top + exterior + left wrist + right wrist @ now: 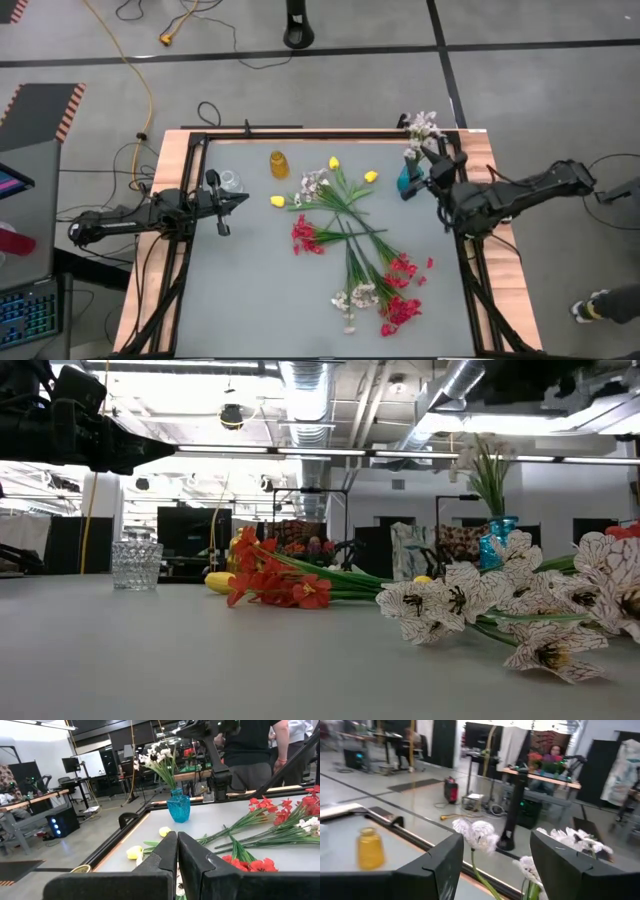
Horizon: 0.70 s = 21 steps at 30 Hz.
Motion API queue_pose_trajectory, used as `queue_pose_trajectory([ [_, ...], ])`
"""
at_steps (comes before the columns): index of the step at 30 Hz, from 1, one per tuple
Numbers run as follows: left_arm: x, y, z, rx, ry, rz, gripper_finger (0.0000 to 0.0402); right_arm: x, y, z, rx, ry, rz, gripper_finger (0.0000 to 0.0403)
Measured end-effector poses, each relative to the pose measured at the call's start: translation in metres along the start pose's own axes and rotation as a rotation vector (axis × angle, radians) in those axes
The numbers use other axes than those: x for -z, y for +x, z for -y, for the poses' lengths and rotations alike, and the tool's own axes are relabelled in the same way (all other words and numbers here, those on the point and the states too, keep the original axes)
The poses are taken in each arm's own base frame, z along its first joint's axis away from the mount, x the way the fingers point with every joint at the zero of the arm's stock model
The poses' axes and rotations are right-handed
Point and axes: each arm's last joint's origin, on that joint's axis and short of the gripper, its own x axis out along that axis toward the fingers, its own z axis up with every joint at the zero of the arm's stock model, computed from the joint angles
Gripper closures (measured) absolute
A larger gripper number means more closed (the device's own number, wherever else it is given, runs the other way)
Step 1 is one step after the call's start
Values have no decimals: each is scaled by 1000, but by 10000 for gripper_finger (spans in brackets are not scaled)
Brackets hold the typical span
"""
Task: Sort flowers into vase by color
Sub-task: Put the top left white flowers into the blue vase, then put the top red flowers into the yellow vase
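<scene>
A blue vase (pixel 405 183) (pixel 178 807) stands at the table's far right and holds a spray of white flowers (pixel 422 127) (pixel 157 757). My right gripper (pixel 430 163) (pixel 495 870) hovers open beside that spray, above the vase; white blossoms (pixel 479 836) show between its fingers without touching them. Loose flowers lie flat mid-table: red clusters (pixel 308 236), yellow buds (pixel 371 176), white clusters (pixel 357 297) (pixel 450 600). A yellow vase (pixel 279 164) (pixel 369 849) and a clear glass vase (pixel 229 181) (pixel 136 565) stand at the far left. My left gripper (pixel 240 199) (pixel 177 840) waits shut at the left, pointing level.
A dark metal frame (pixel 330 133) rims the grey tabletop. A person (pixel 250 750) stands beyond the table's right side, behind my right arm. Bare tabletop lies near the front left (pixel 240 300).
</scene>
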Motion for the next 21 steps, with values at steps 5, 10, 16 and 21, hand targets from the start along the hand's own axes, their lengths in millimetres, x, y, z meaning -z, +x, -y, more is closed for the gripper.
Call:
queue_pose_trajectory([
  [5,0,0,0,0,0,0,400,-13,-17,-4,-110,37,19,148],
  [10,0,0,0,0,0,0,400,-24,-34,-7,-237,68,34,148],
  [16,0,0,0,0,0,1,400,-25,-48,-14,-507,77,48,148],
  [21,0,0,0,0,0,0,400,-22,-54,-29,-640,67,45,148],
])
